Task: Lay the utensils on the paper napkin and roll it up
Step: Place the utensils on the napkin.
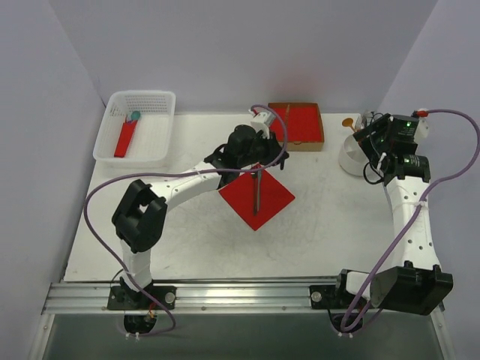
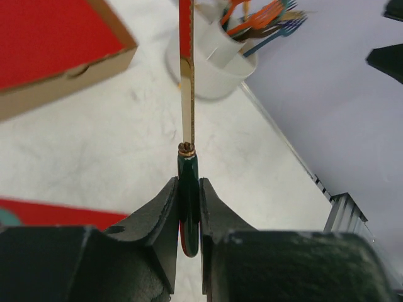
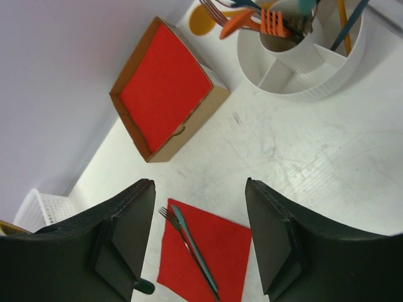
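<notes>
Left hand (image 2: 189, 185) is clamped on a slim dark utensil (image 2: 186, 94), seemingly a knife seen edge-on, pointing ahead toward the white cup (image 2: 217, 75). Right hand (image 3: 200, 185) stands apart, empty; well off to its left the paper napkin (image 3: 227, 245) lies flat on the surface (image 3: 302, 157), a fork (image 3: 170, 218) on it

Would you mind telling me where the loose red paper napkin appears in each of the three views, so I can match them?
Top external: the napkin lies mid-table as a red diamond.
Left wrist: only a red strip of the napkin shows at the lower left.
Right wrist: the napkin is at bottom centre.
Shared landmark: the cardboard box, in all three views.
</notes>
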Tool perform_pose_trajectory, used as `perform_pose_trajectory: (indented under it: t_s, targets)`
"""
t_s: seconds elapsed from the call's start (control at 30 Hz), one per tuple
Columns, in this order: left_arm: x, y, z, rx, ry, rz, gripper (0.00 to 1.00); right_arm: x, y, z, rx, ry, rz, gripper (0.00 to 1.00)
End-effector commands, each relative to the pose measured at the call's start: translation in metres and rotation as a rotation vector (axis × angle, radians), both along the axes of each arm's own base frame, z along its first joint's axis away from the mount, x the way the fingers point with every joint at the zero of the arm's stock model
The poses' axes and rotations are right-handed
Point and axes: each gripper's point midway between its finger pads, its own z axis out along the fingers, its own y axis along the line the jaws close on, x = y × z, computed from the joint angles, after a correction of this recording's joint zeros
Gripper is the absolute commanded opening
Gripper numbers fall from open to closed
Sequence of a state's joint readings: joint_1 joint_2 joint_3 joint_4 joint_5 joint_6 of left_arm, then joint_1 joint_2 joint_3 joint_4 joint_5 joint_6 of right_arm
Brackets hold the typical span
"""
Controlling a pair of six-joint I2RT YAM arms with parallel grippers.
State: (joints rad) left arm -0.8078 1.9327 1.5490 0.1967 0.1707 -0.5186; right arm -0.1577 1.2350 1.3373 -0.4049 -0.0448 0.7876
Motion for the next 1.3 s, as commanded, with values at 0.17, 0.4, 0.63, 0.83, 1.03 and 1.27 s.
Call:
perform_pose_trajectory:
  t_s: [0.17, 0.4, 0.63, 0.83, 1.03, 1.27]
  targets:
    - [-0.033, 0.043, -0.052, 0.011, 0.401, -0.014, 0.02, -0.002, 0.016, -0.04, -0.011, -0.013, 0.098, 0.53]
    - [-0.044, 0.052, -0.09, 0.058, 0.512, 0.003, 0.02, 0.006, 0.062, -0.085, 0.028, -0.013, 0.314, 0.5]
    - [-0.04, 0.061, -0.132, 0.12, 0.619, 0.086, 0.02, 0.008, 0.097, -0.11, 0.028, -0.018, 0.459, 0.45]
    - [-0.037, 0.065, -0.156, 0.16, 0.656, 0.133, 0.02, 0.008, 0.122, -0.128, -0.002, -0.026, 0.551, 0.36]
    - [-0.038, 0.065, -0.177, 0.18, 0.691, 0.146, 0.03, 0.01, 0.153, -0.157, 0.004, 0.003, 0.668, 0.3]
    - [-0.044, 0.063, -0.186, 0.228, 0.71, 0.151, 0.02, 0.011, 0.184, -0.179, 0.009, 0.02, 0.774, 0.32]
